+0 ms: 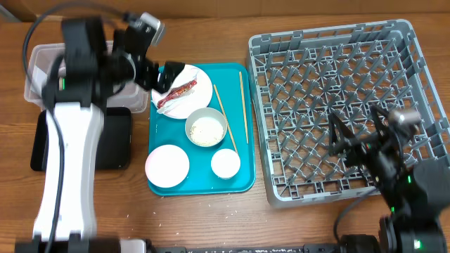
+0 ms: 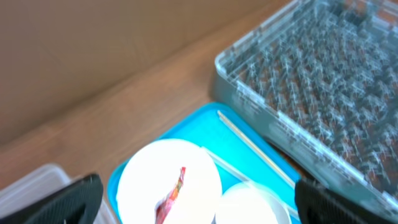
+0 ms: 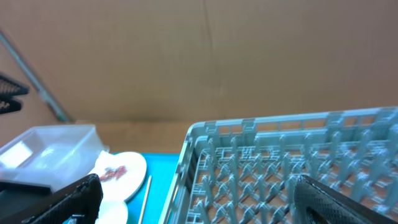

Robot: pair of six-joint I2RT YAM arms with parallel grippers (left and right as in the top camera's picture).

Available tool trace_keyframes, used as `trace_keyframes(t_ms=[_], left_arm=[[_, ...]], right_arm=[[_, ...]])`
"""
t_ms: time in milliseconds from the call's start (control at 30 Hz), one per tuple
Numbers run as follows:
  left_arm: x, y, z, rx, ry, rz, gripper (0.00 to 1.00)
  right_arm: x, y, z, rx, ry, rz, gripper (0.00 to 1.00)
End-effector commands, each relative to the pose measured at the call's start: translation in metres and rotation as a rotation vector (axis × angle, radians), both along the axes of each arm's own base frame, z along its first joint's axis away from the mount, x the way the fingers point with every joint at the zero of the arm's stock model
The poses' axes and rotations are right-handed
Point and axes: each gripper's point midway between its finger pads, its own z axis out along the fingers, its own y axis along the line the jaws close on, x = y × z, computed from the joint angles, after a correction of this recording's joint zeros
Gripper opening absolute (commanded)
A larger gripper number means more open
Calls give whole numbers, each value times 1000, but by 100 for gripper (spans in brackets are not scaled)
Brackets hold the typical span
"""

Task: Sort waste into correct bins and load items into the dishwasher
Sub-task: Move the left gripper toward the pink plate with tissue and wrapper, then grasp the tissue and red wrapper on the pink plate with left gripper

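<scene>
A red snack wrapper (image 1: 177, 93) lies on a round plate (image 1: 193, 98) at the back of the teal tray (image 1: 242, 179), with a crumpled white napkin (image 1: 171, 72) under the wrapper. A bowl with rice (image 1: 206, 129), a white bowl (image 1: 167, 165), a small cup (image 1: 226, 163) and two chopsticks (image 1: 242, 105) also lie on the tray. My left gripper (image 1: 156, 76) is open and empty above the plate; its wrist view shows the wrapper (image 2: 171, 198) between the fingers (image 2: 196, 205). My right gripper (image 1: 351, 144) is open and empty over the grey dish rack (image 1: 337, 63).
The clear tub (image 1: 39, 70) and the black tray (image 1: 119, 140) sit left of the teal tray, partly hidden by my left arm. The rack (image 3: 280, 162) fills the right side. The right wrist view shows the tub (image 3: 50, 146) and the plate (image 3: 127, 167).
</scene>
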Motion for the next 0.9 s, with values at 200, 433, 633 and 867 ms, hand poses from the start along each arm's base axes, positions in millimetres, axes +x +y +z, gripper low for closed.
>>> trace_keyframes(t_ms=[200, 433, 633, 867], left_arm=[[56, -5, -85, 150, 193, -194, 100], [75, 0, -131, 166, 260, -185, 100], [101, 35, -185, 412, 314, -45, 98], [91, 25, -261, 447, 478, -96, 100]], right_arm=[[39, 30, -57, 66, 267, 198, 100], [56, 34, -97, 93, 405, 223, 100], [59, 34, -104, 96, 427, 222, 100], [59, 34, -104, 96, 427, 221, 100]])
